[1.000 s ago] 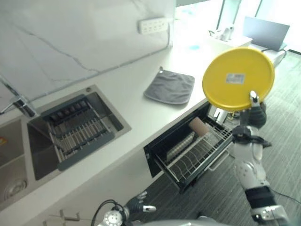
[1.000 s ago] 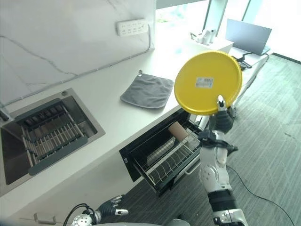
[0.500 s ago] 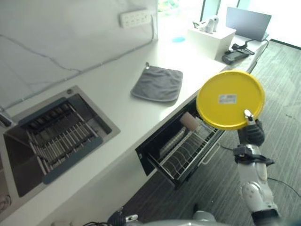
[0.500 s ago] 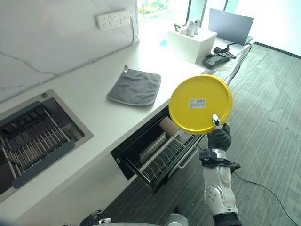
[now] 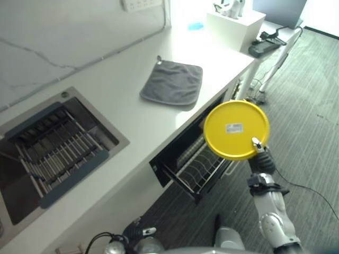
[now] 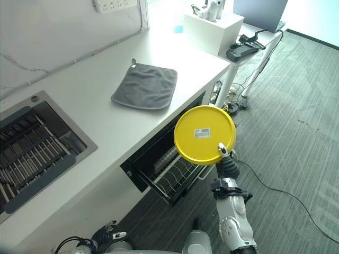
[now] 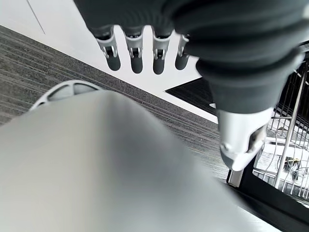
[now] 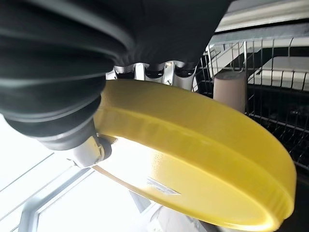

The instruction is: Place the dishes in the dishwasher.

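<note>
The right hand [image 5: 260, 157] pinches the rim of the yellow plate [image 5: 235, 129], held upright above the open dishwasher rack [image 5: 204, 166]. The left hand [image 7: 145, 46] hangs low, fingers relaxed. A grey cloth [image 5: 172, 83] lies on the white counter [image 5: 132, 127] beside the sink [image 5: 53, 145]; the floor [image 5: 312, 121] is grey carpet.

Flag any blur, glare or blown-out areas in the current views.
Left wrist view: big soft grey shape close to the lens, out of focus. Right wrist view: yellow plate near edge soft, background below it blown out white. Eye views: window end overexposed behind the white box; plate's underside evenly lit.
</note>
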Motion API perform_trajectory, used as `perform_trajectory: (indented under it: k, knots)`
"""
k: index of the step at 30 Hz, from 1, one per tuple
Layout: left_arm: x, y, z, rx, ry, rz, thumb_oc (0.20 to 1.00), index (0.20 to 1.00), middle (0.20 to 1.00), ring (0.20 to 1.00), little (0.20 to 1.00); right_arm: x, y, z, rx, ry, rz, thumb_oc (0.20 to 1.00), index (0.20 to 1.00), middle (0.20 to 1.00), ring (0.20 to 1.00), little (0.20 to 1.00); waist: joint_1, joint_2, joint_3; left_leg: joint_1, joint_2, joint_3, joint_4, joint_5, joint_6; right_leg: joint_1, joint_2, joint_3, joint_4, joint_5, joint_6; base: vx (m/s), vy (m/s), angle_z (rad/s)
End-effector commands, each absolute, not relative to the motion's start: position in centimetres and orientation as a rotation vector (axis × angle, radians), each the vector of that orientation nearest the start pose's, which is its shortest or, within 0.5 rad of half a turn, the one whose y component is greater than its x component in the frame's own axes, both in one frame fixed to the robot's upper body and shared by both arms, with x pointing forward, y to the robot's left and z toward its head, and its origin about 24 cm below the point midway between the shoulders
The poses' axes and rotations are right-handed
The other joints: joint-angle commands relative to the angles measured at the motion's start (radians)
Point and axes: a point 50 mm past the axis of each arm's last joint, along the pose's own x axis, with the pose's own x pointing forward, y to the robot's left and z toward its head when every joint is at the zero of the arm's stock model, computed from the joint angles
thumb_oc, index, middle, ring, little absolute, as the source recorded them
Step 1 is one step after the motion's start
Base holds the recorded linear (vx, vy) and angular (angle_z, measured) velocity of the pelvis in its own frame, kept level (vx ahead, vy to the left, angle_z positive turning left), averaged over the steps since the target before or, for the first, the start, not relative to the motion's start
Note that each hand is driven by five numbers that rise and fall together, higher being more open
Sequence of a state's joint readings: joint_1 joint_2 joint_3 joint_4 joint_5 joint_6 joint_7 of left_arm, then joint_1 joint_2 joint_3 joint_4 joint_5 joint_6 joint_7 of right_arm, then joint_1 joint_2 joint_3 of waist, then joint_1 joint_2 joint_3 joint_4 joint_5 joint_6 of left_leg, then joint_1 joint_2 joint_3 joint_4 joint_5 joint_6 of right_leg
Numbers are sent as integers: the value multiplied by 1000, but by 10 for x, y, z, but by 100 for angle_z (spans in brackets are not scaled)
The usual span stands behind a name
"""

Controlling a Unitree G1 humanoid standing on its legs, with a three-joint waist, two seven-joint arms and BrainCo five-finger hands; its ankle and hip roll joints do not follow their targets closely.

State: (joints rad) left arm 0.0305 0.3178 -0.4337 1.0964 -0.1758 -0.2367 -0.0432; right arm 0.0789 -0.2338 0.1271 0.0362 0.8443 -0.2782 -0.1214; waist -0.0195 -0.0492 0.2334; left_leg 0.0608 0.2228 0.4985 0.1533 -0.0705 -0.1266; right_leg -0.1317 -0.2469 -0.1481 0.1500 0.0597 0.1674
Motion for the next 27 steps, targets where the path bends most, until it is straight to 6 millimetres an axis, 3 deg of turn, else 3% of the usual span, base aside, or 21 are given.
perform_trajectory:
  k: [1,13,27]
  knots:
    - [132,181,-143,262,847,-252,1000,1000,1000,1000,1000,249,-191,73,635,-277,-113,200,200,200,200,200,13,12,37,-82,-28,-89,135,-80,96,79,-49,-138,117,-161,19,-28,6,4]
    - [149,168,-138,286,798,-313,1000,1000,1000,1000,1000,267,-176,54,658,-185,-169,200,200,200,200,200,51,20,81,-132,-34,-134,140,-64,88,53,-61,-148,118,-154,19,-24,3,2]
    - [146,164,-142,353,823,-388,1000,1000,1000,1000,1000,301,-164,69,572,-151,-179,200,200,200,200,200,105,37,93,-153,-53,-190,135,-54,76,50,-71,-165,127,-161,6,-7,13,9]
